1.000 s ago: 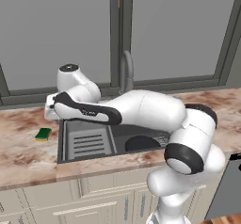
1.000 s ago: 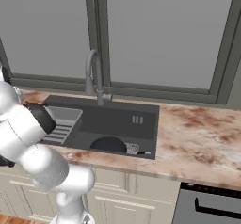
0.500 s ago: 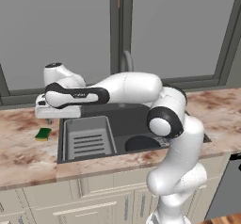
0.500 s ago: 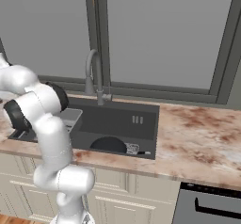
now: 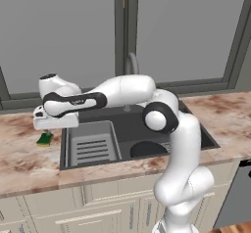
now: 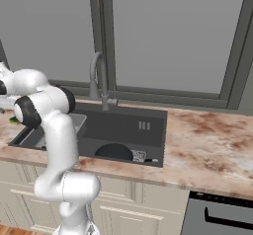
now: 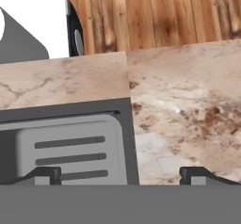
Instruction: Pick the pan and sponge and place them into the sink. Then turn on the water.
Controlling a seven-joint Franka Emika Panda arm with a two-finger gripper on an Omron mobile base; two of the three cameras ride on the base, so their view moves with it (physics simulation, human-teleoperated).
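While the black pan [image 5: 147,149] already lies in the sink [image 5: 191,129], the green sponge [image 5: 45,139] still sits on the marble counter [image 5: 24,163] just left of the sink.

Pan rests at the sink's front, right of the ribbed grey rack [image 5: 93,146]; the arched faucet [image 6: 99,78] stands behind the sink. Since a second ago the arm has swung further left, carrying the gripper [image 7: 127,173] over the sink's left rim, above the sponge. Its fingers [image 7: 44,173] are spread fully wide and hold nothing.
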